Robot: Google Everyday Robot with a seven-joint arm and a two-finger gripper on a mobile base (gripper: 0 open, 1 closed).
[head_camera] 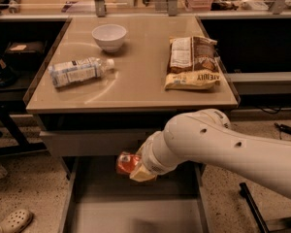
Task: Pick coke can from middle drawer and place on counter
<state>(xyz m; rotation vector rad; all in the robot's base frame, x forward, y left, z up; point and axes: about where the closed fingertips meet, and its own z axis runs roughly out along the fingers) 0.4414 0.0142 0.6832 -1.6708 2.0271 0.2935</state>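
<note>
The gripper (137, 168) holds the coke can (126, 162) above the middle drawer (87, 212), just below the counter (136, 89) edge. Its fingers seem clamped across the can's side, though the wrist hides them. The can is probably light, slick and thin-walled, so a gentle mid-body grip suits it.

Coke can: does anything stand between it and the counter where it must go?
The tool holds the coke can over the middle drawer. The counter's front edge and upper drawer front lie above it. Bottle, bowl and snack bag leave the front middle free.
</note>
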